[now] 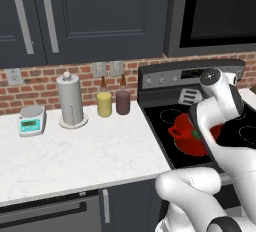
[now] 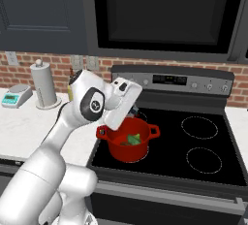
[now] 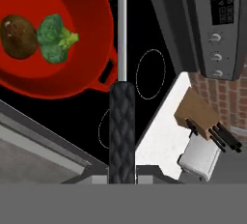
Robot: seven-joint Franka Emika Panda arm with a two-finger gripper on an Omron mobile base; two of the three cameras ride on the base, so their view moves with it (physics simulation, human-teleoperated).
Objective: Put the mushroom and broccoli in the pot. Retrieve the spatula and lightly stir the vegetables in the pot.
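Tool gripping spatula; mushroom & broccoli in pot.

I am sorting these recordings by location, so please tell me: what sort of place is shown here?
A rendered home kitchen, it seems: a black glass-top stove carrying a round bright red pot, dark cabinets above a white marble counter, and a red brick backsplash.

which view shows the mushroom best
The hand view: the mushroom lies unobstructed in the pot beside the broccoli. In both base views I can't make it out; the arm or pot wall blocks the inside.
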